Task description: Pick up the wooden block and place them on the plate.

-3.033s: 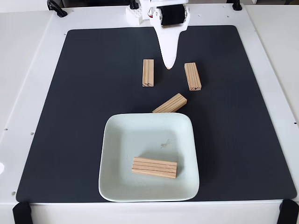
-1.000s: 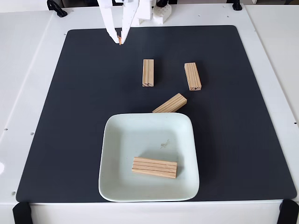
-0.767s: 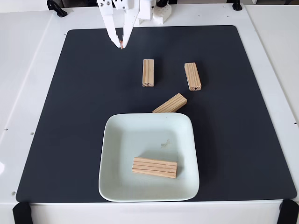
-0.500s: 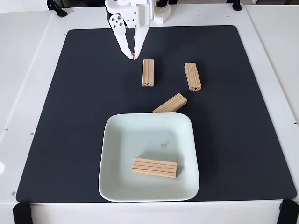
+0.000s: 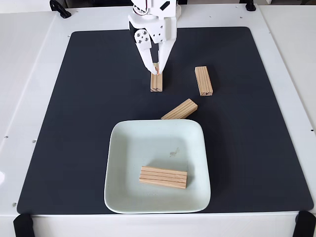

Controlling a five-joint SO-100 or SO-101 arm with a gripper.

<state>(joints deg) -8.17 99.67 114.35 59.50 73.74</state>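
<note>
In the fixed view, one wooden block (image 5: 163,177) lies flat in the near part of the pale mint plate (image 5: 123,148). Three more lie on the black mat: an upright one (image 5: 156,84) behind the plate, another (image 5: 203,80) to its right, and a slanted one (image 5: 179,109) touching the plate's far rim. My white gripper (image 5: 155,70) comes down from the top edge and hangs over the far end of the left block, covering it. Its fingers are shut, and nothing is held.
The black mat (image 5: 89,123) covers most of the white table (image 5: 29,74). Black clamps sit at the near corners (image 5: 22,224) and cable ends at the far edge (image 5: 59,7). Bare mat lies left and right of the plate.
The gripper swung from the mat's far middle to the far left, then came right and nearer, ending over the left block's far end. The blocks and plate stayed put.
</note>
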